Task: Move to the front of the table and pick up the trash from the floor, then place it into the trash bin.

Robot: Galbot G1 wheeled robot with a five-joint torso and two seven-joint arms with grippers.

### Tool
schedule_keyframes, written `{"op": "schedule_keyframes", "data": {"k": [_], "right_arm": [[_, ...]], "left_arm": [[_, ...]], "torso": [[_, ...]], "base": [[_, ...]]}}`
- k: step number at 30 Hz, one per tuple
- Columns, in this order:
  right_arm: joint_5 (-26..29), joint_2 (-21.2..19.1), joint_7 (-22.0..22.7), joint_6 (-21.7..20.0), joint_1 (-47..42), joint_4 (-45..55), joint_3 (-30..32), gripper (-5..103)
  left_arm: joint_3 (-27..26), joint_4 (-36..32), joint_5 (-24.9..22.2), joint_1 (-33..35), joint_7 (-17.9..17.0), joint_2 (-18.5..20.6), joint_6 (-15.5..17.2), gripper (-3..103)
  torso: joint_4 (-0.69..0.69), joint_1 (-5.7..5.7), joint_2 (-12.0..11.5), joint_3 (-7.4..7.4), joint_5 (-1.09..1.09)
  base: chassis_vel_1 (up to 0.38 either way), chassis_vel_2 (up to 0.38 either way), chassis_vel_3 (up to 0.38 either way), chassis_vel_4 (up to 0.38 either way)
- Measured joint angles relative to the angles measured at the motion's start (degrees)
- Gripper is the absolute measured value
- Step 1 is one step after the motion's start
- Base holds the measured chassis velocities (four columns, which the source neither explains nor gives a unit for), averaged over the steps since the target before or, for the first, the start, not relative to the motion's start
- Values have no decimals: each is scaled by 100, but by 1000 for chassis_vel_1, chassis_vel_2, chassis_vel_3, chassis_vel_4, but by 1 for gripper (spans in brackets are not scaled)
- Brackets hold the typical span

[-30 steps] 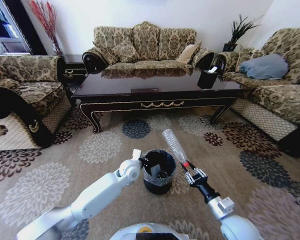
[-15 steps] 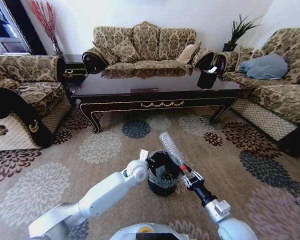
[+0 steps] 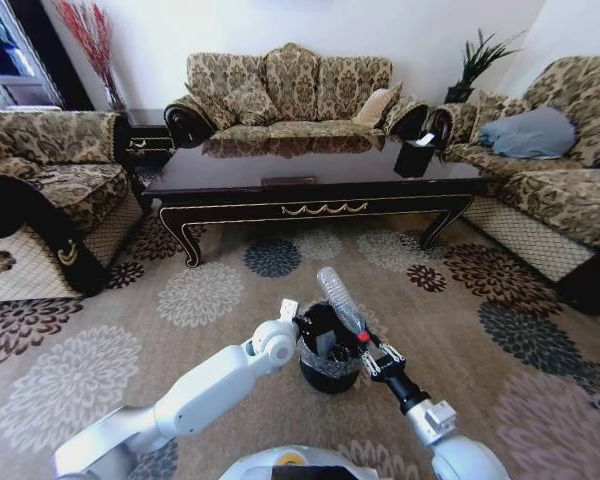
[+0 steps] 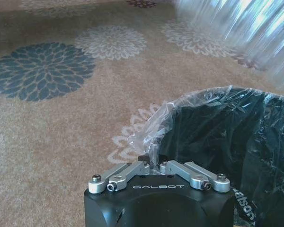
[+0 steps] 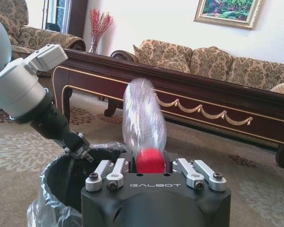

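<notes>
Fingers of the right gripper (image 3: 372,357) clench the red-capped neck of the trash (image 3: 340,299), a clear plastic bottle slanting up toward the frame's middle, above the trash bin (image 3: 329,370) at lower centre. The left gripper (image 4: 157,166) pinches the bin's liner at the rim. Empty and thin-walled, the bottle is likely light, springy and slick; its stiff neck looks the surest hold. The table (image 3: 280,190) stands beyond on the floor (image 3: 100,330).

Clear red-capped bottle (image 3: 341,300) tilted over black-lined bin (image 3: 328,368).
</notes>
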Motion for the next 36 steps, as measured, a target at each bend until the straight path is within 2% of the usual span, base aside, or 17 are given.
{"op": "schedule_keyframes", "data": {"k": [2, 3, 6, 9, 12, 13, 17, 26, 36], "right_arm": [[0, -13, -2, 0, 2, 5, -2, 49], [0, -13, -2, 0, 2, 5, -2, 49], [-1, -33, -20, 0, 5, 5, 6, 65], [-1, -32, -22, -2, 16, 5, 9, 71], [3, -31, -22, -4, 14, 5, 12, 87], [3, -31, -22, -4, 14, 5, 12, 87], [9, -35, -22, -4, 9, 2, 21, 99], [76, -26, -19, -4, 71, 13, 105, 100], [214, 85, -12, 1, 55, -25, 291, 100]], "left_arm": [[0, 24, 6, 6, 5, -43, 0, 3], [0, 24, 6, 6, 5, -43, 0, 3], [1, 44, 5, -4, 8, -73, 2, 3], [5, 50, -11, -34, 9, -76, 4, 3], [9, 67, -22, -71, 11, -64, 4, 3], [9, 67, -22, -71, 11, -64, 4, 3], [-37, 60, -24, -49, 21, -9, 6, 3], [-319, 15, -55, -69, 34, 328, 20, 3], [-1017, -138, -85, 241, 180, 653, 41, 3]], "torso": [[0, 0, 0, 0, 0], [0, 0, 0, 0, 0], [-1, 0, 0, 0, 0], [0, 0, 0, 0, 0], [-1, 0, 0, 0, 0], [-1, 0, 0, 0, 0], [-1, 0, 0, 0, 0], [1, 0, 0, 0, 0], [-1, 0, 0, 0, -1]], "base": [[0, 0, 0, 0], [0, 0, 0, 0], [0, 0, 0, 0], [0, 0, 0, 0], [0, 0, 0, 0], [0, 0, 0, 0], [0, 0, 0, 0], [0, 0, 0, 0], [0, 0, 0, 0]]}}
